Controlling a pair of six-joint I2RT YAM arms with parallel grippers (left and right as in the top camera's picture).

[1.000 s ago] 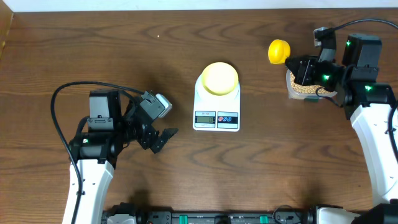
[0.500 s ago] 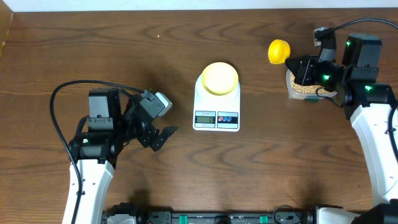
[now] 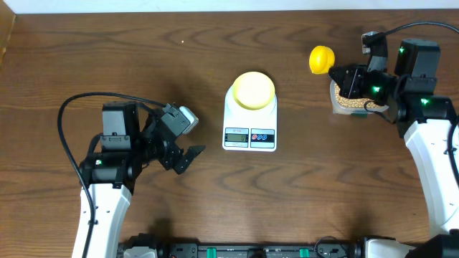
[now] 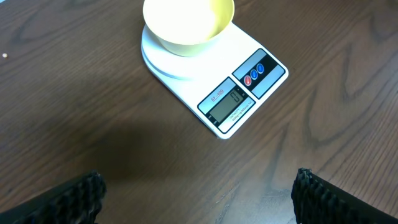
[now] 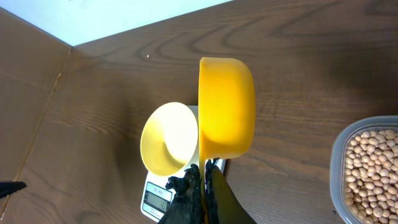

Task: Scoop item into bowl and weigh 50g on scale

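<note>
The pale yellow bowl [image 3: 252,90] stands empty on the platform of the white scale [image 3: 249,136] at mid-table. My right gripper [image 3: 336,71] is shut on the handle of a bright yellow scoop [image 3: 321,59], held above the table left of a clear tub of beans, the item [image 3: 350,101]. In the right wrist view the scoop [image 5: 227,115] is turned on its side between the bowl [image 5: 166,140] and the beans [image 5: 370,165]; its inside is hidden. My left gripper [image 3: 191,158] is open over bare table, left of the scale [image 4: 249,87] and bowl [image 4: 186,25].
The clear tub [image 5: 336,155] sits at the far right, partly under my right arm. A pale wall edge [image 3: 215,6] runs along the table's far side. A black cable [image 3: 68,136] loops beside the left arm.
</note>
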